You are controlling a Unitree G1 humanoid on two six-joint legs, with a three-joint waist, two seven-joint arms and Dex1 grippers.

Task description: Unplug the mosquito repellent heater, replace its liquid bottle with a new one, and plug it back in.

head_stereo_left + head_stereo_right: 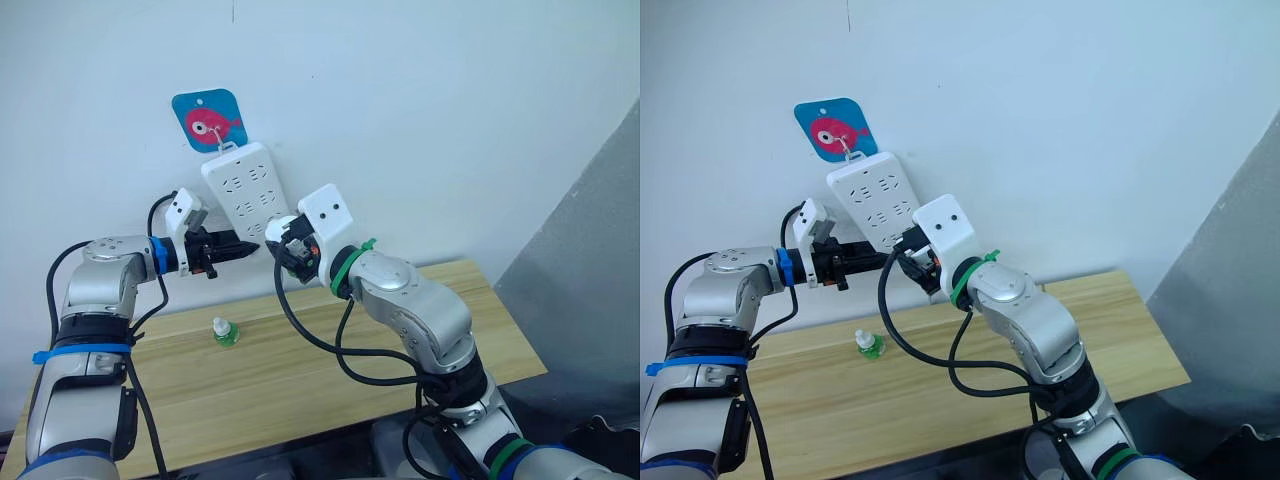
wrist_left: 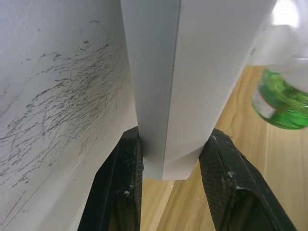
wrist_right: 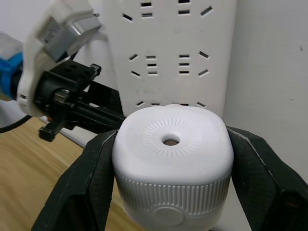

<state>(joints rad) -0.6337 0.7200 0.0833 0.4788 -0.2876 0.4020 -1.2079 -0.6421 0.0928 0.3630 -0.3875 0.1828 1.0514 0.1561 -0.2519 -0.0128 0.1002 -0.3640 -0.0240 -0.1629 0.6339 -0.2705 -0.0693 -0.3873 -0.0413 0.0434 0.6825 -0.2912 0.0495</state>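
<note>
The mosquito repellent heater (image 3: 171, 163) is gripped between the two black fingers of the right claw (image 3: 171, 192), its vented round face turned toward the wrist camera, and it is held just in front of the lower end of the white power strip (image 1: 245, 190) that hangs on the wall (image 1: 450, 100) below a blue fish-print hook plate (image 1: 208, 120). The bottom end of that strip is clamped from both sides by the left claw (image 2: 168, 173), one finger on the wall side and one on the room side, so the strip is steadied. A small green bottle (image 1: 225, 333) with a white cap stands alone on the wooden counter (image 1: 400, 370), well apart from both claws. In the left wrist view a green bottle (image 2: 284, 103) is seen hanging beneath the heater (blurred, but evidently screwed into the unit). From this it is judged that either the unplugging has barely been done or the replugging is about to be done; which of the two cannot be settled, since it cannot be told whether the bottle on the counter is the old one or the new one. Whether the prongs are seated in a socket is hidden behind the heater's body. At the least, a firm seating in the strip is left to be confirmed.
</note>
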